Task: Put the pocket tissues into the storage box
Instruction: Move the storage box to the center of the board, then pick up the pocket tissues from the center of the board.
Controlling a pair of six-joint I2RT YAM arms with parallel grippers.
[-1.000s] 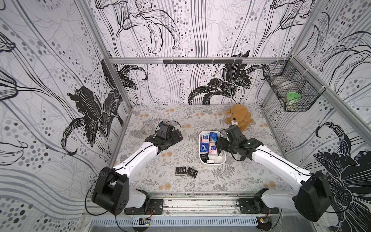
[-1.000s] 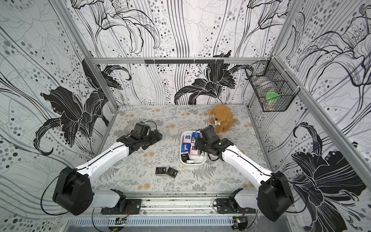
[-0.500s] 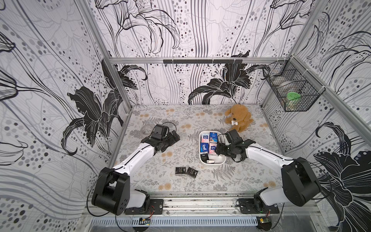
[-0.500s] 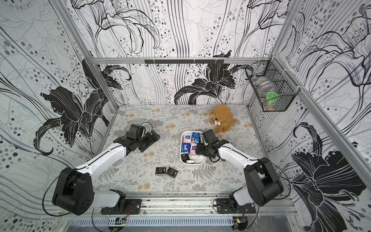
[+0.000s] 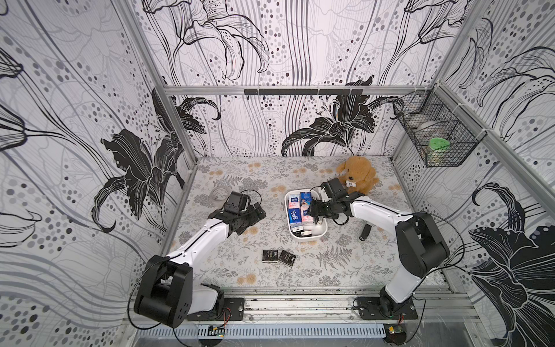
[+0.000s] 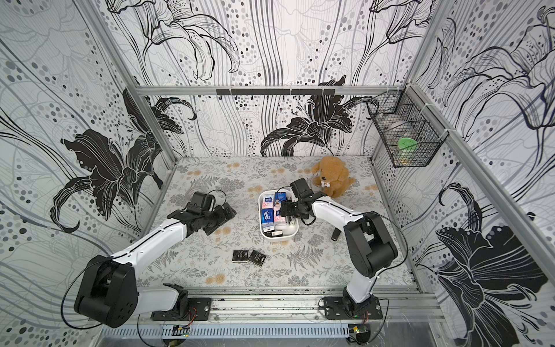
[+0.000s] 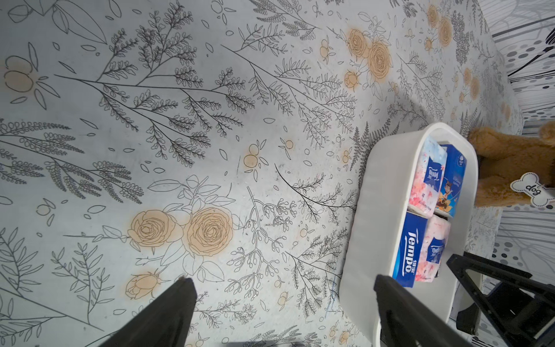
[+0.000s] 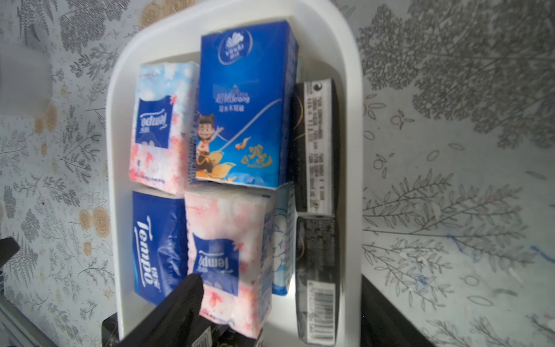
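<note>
Two black pocket tissues [image 5: 269, 256] lie flat on the tabletop [image 5: 228, 261] near the storage box [image 5: 307, 239] – the rest lie inside. Packets are judged light, soft, w/ slippery film – to be pinched across the narrow sides. The left claw [image 7: 282, 282] and the right claw [image 8: 279, 278] are seen wide open, nothing held

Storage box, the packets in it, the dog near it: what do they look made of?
Box: smooth white moulded plastic by the look, with rounded corners and an even, slightly glossy rim. Packets: thin printed plastic film, probably; the dark blue one is crinkled and glints. Dog: brown plush, its surface fuzzy; the filling cannot be seen.
</note>
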